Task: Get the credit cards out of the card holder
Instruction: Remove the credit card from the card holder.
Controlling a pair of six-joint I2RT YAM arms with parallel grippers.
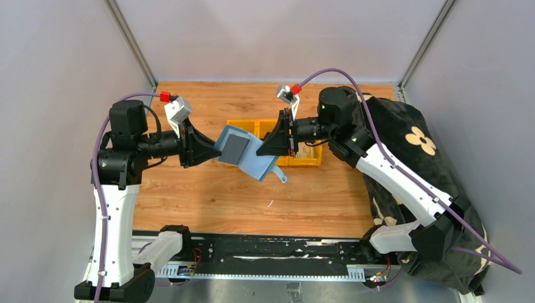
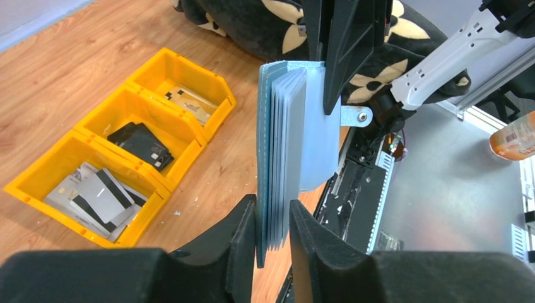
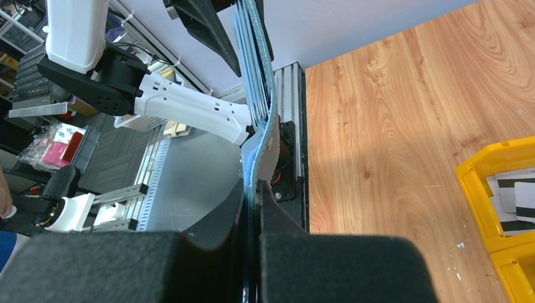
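Card holder (image 1: 252, 165) aloft, ends within left hand (image 1: 214, 146) and right hand (image 1: 262, 151).

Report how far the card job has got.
Done: some cards already lie in the bins. In hand: the right hand pinches the holder in the air, while the left hand straddles its stack; grip unclear. Left: that stack is yet to come out.
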